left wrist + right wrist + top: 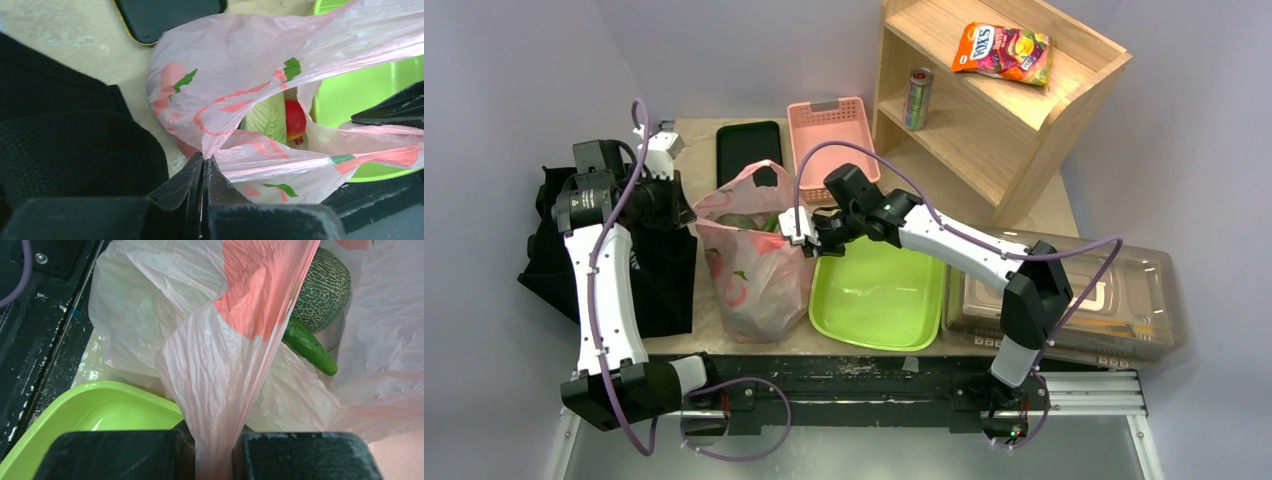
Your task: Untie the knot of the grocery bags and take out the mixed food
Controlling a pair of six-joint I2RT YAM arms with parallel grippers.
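The pink grocery bag (749,265) stands open between the black cloth and the green tub; no knot shows, the handles are apart. My left gripper (686,212) is shut on the bag's left edge, seen pinched in the left wrist view (202,162). My right gripper (809,238) is shut on a stretched strip of the bag (235,390) at its right side. Inside I see a netted dark green round fruit (322,287), a cucumber (307,346), pale cabbage (267,117) and a red fruit (295,117).
A green tub (879,295) sits right of the bag. A black cloth bag (649,265) lies left. A black tray (746,150) and pink basket (829,130) stand behind. A wooden shelf (994,110) holds a striped can (918,98) and snack packet (1004,50). A clear lidded box (1074,300) is right.
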